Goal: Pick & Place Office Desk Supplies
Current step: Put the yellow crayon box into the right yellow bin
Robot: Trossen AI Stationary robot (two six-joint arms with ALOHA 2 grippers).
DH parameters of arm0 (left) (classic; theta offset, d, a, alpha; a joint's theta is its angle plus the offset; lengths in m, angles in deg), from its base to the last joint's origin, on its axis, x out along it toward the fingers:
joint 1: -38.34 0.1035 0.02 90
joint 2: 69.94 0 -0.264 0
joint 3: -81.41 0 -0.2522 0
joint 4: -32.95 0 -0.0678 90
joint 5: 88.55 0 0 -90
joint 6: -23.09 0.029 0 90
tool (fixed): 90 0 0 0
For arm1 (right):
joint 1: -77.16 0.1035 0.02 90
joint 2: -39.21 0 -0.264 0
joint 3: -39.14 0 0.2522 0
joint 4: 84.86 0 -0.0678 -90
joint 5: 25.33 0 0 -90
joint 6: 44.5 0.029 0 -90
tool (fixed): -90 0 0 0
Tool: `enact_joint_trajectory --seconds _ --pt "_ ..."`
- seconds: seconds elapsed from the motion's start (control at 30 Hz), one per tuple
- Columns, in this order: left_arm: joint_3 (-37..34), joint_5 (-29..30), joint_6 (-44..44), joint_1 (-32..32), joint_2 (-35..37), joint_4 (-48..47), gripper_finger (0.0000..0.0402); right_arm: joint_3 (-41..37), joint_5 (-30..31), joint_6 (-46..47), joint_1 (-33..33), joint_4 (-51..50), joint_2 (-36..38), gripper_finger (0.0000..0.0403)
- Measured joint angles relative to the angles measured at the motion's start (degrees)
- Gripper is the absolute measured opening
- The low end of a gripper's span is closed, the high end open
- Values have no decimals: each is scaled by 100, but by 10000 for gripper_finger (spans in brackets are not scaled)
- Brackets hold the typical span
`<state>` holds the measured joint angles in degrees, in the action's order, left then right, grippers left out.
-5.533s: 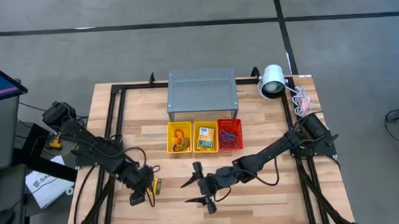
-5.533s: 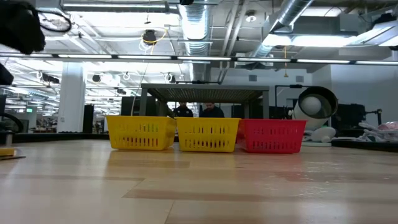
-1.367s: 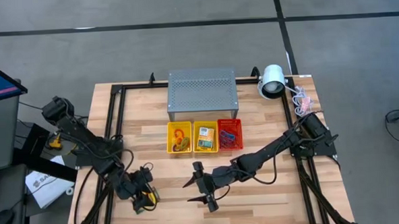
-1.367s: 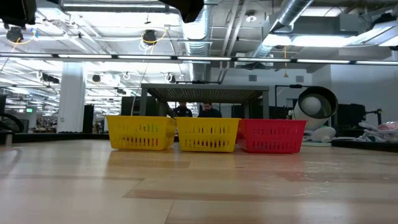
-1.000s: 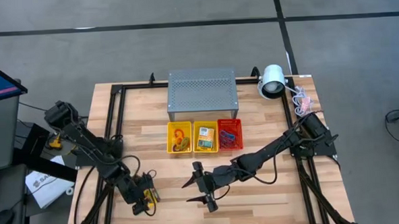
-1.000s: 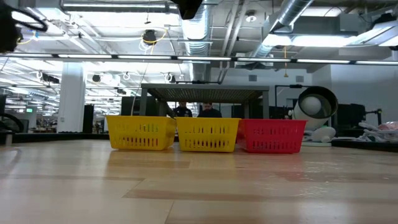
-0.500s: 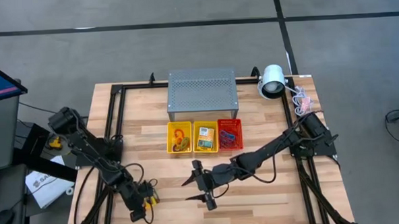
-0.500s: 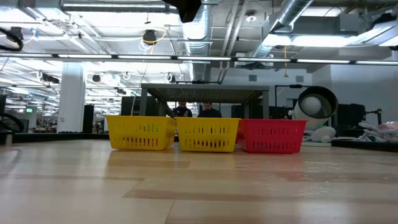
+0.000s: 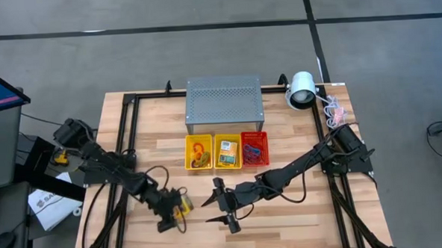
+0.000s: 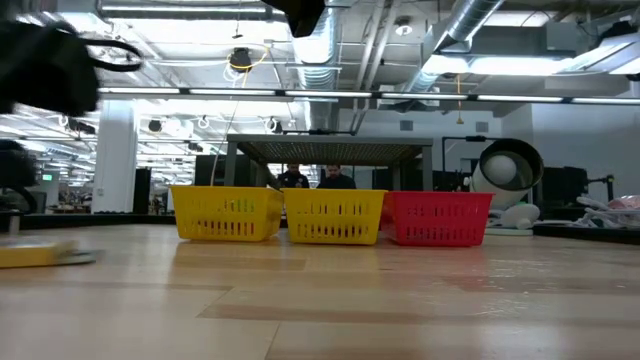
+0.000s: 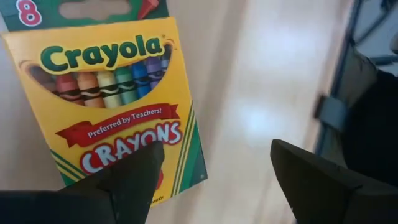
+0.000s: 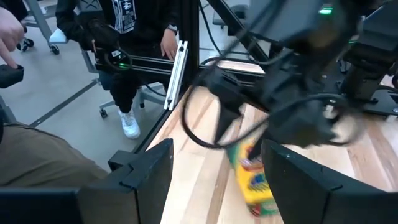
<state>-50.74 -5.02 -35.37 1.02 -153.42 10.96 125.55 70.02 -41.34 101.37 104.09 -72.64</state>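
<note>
High view: the left gripper (image 9: pixel 172 213) is moving low over the near-left part of the table (image 9: pixel 300 218), with a yellow crayon box (image 9: pixel 182 206) right at its fingers — whether it's touched can't be told from up here. The right gripper (image 9: pixel 225 207) is seen near the table's middle front, fingers spread, nothing between them. Three mesh baskets are lined up in a row: two yellow baskets (image 9: pixel 197 153) and one red basket (image 9: pixel 254 149), each with small supplies inside, too small to count. Behind them one grey perforated box (image 9: pixel 224 102) is set, and one white lamp (image 9: pixel 302 89) at the far right corner.

Low view: the same three baskets are seen side by side, and one flat yellow box is seen at the far left edge.

Left wrist view: one crayon box is held in the gripper, label facing the camera. The two dark fingers (image 11: pixel 134 177) are gripping it.

Right wrist view: own fingers (image 12: pixel 146 171) are wide apart and empty. The crayon box is seen under the other arm. A seated person (image 12: pixel 130 37) is visible beyond the table.
</note>
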Motion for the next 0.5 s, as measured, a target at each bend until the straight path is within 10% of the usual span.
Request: enact_joint_trajectory --seconds 0.5 --pt "38 254 301 560 124 -1481 301 0 0 142 2 -121 -3 235"
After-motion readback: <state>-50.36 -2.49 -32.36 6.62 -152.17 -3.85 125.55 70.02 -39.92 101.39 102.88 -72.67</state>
